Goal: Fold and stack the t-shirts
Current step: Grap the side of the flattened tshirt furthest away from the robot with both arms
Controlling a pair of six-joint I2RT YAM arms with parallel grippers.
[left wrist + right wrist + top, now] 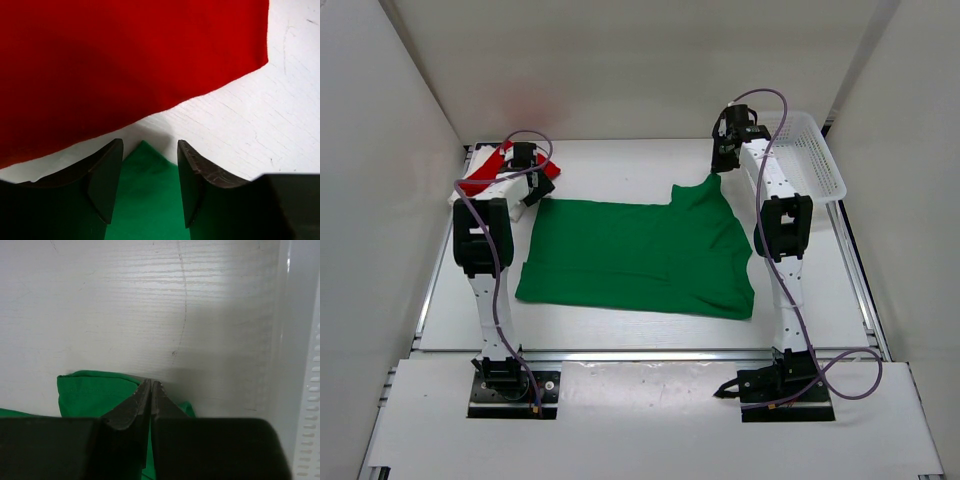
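Right pincer (151, 385) clamped on the green t-shirt (640, 255) at its upper-right corner in the top view. Left pincer (150, 146) open, straddling the upper-left corner, red t-shirt (125, 60) just beyond. Green shirt's long axis runs left-right on the counter (620, 335).

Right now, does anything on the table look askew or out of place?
Only the green cloth t-shirt: its far right corner is pulled into a peak by the right gripper, jaws shut on it, leaving the far edge uneven. Nothing spilled.

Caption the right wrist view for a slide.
Right gripper, jaws shut on the green t-shirt, beside the white basket.
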